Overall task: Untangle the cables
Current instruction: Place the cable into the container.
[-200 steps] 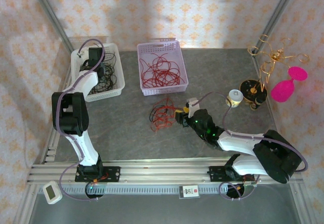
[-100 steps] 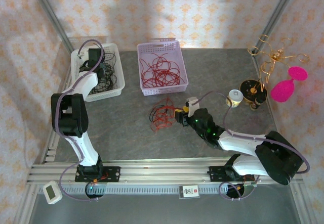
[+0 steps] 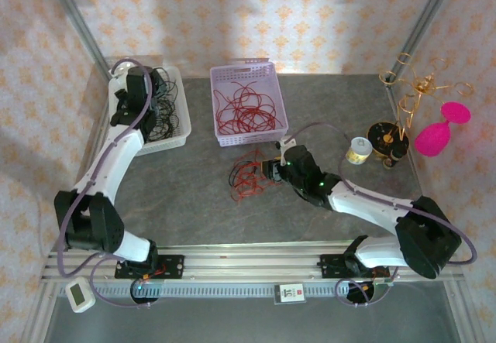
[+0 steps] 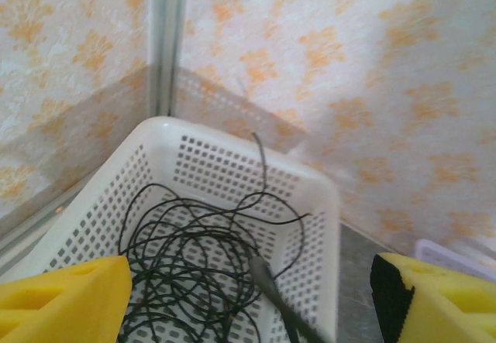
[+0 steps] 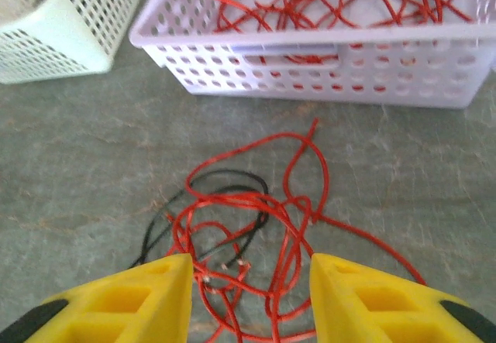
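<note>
The cables (image 3: 246, 176) of the task lie as a loose tangle on the grey table (image 3: 194, 204), near the middle of the top view and just below the lilac basket (image 3: 242, 67). The tangle is mostly red loops. One black cable (image 5: 232, 176) curves through its left side in the right wrist view. One red end points up toward the basket wall and stops near it, without touching.

The right gripper (image 5: 249, 281) is low at the right side of the tangle. Its yellow fingers (image 5: 147, 293) stand apart at the bottom of the right wrist view, and red strands are seen in the gap between them. It is not possible to tell if a finger touches a strand.

More red cables (image 3: 246, 111) lie inside the lilac basket. The white basket (image 4: 232, 145), in the upper left of the top view, holds a black coil (image 4: 186, 258). The left gripper (image 4: 248, 300) hangs over this basket with its jaws wide apart and a black cable just let go between them.

Near the right edge of the top view stand a small can (image 3: 357, 151), a gold wire stand (image 3: 418, 87) and a pink goblet (image 3: 442, 130).
</note>
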Action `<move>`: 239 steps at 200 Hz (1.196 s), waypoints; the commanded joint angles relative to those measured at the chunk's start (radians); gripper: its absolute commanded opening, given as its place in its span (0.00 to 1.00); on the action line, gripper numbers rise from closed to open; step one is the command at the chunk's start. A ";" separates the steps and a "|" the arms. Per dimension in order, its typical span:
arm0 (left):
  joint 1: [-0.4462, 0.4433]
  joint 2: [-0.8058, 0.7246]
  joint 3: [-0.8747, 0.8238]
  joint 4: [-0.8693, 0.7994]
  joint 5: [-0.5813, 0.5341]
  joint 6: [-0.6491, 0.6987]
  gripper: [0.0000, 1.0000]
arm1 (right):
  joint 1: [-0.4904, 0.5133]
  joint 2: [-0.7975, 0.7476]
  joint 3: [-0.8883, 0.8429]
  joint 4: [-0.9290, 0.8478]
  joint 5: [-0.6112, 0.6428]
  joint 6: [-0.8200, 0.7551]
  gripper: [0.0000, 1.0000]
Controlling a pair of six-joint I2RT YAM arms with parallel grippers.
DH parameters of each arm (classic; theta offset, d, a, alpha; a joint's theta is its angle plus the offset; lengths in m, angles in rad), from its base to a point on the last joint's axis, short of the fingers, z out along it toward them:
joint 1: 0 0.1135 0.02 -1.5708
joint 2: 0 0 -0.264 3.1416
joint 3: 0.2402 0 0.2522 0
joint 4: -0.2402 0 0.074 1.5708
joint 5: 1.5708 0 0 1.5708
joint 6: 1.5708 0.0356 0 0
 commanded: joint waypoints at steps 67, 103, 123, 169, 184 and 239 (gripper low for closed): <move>0.068 0.158 0.014 0.011 -0.085 0.105 0.68 | -0.004 -0.056 0.039 -0.299 0.023 0.100 0.41; 0.118 0.380 0.220 -0.229 0.009 0.183 0.74 | -0.004 -0.025 0.110 -0.364 -0.002 0.135 0.41; 0.119 0.536 0.395 -0.444 0.053 0.216 0.80 | -0.004 0.017 0.185 -0.412 -0.062 0.137 0.41; 0.121 0.589 0.467 -0.542 0.118 0.304 1.00 | -0.004 0.097 0.374 -0.479 -0.128 0.111 0.42; 0.128 0.616 0.525 -0.627 0.074 0.323 0.99 | -0.004 0.151 0.434 -0.514 -0.144 0.080 0.42; 0.154 0.557 0.422 -0.631 0.245 0.336 0.88 | -0.019 0.285 0.577 -0.562 -0.202 0.005 0.42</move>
